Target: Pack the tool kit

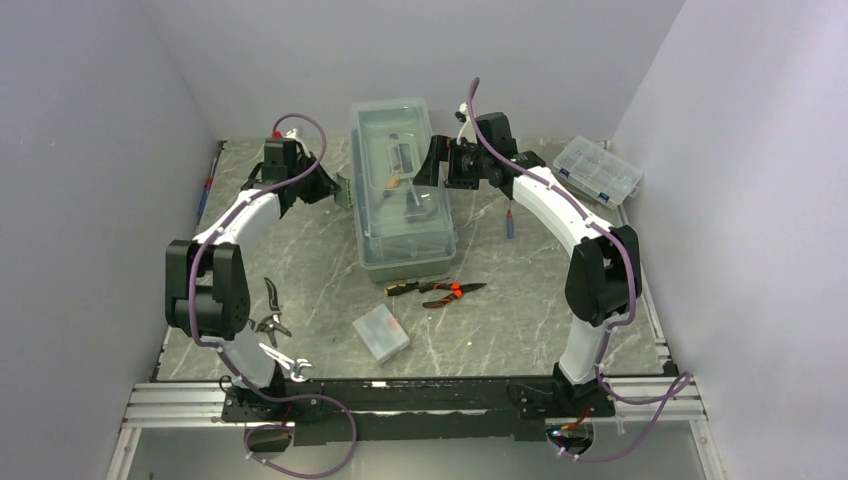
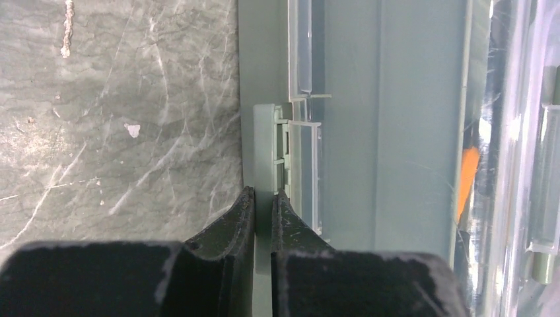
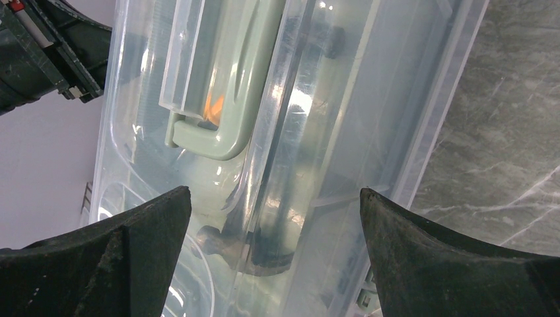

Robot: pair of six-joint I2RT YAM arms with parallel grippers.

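Top external view: the toolbox [image 1: 405, 262] stands on the marble table [image 1: 520, 320] with its clear lid down. The left gripper [image 1: 338, 192] is against the toolbox's left wall and the right gripper [image 1: 432, 165] is at its right edge, over the lid. The pliers [image 1: 447, 291] lie just in front of the toolbox. A small clear case [image 1: 381, 334] sits nearer still to the arm bases, and a screwdriver [image 1: 510, 222] lies to the toolbox's right.

Left wrist view: the two dark fingers [image 2: 241, 224] are drawn almost together, with only a thin slot between them. The green latch [image 2: 264, 152] on the toolbox's side wall fills that slot. Its lower end is pinched between the fingertips and its upper part stands clear beyond them. Bare table lies to the left of the latch, and the toolbox's grey-green wall and clear rim lie to the right.

Right wrist view: the fingers [image 3: 145, 251] are spread wide and hold nothing. The clear lid [image 3: 370, 99] runs through the gap between them, beyond the tips, and I cannot tell whether either finger touches it. The green handle [image 3: 228, 99] lies on the lid beyond the left finger, and an orange shape shows through the plastic beside it.
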